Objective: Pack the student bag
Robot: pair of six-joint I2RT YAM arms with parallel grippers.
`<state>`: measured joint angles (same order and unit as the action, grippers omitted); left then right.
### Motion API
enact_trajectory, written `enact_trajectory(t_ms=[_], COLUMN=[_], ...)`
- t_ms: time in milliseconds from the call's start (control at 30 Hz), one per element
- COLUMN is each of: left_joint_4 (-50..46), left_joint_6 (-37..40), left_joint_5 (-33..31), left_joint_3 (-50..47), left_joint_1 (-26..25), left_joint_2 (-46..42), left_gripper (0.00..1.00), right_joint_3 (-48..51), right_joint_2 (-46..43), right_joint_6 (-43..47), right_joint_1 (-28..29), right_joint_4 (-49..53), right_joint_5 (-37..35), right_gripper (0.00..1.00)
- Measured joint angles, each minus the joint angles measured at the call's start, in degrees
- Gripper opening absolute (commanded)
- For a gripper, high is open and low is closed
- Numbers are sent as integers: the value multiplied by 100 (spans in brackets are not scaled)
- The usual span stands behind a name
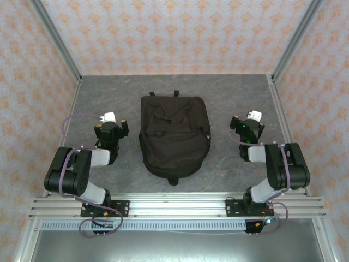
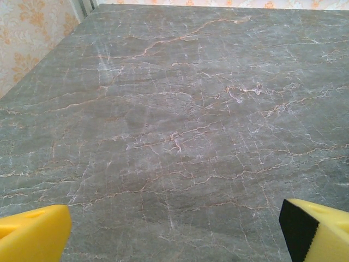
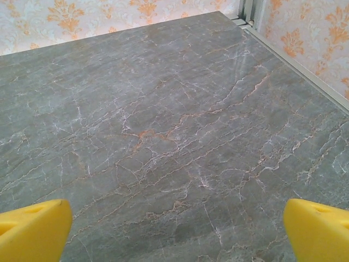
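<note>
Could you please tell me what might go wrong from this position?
The soft student bag lies flat on the smooth table; a one-sided pull may drag it rather than open it. The left claw and right claw, both open, flank it; reaching in together they might collide.

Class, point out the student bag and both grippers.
student bag point(image 1: 174, 136), top external view, middle of front panel.
left gripper point(image 2: 174, 237), left wrist view, midway between its fingertips.
right gripper point(image 3: 177, 232), right wrist view, midway between its fingertips.

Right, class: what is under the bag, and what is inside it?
The bag lies flat on the grey table. The patch beneath it is covered, and its black fabric hides anything inside.
</note>
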<state>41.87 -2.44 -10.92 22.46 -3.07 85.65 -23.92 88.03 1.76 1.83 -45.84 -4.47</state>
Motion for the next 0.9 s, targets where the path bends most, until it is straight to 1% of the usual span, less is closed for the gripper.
enact_trajectory(t_ms=[900], left_joint_4=[0], left_joint_6=[2], left_joint_5=[-2], left_joint_3=[0], left_joint_1=[0], left_joint_2=[0], left_gripper=[100], right_joint_3=[2], right_joint_2=[0], right_joint_6=[44], right_joint_1=[0], right_joint_4=[90], right_joint_5=[46], right_gripper=[99])
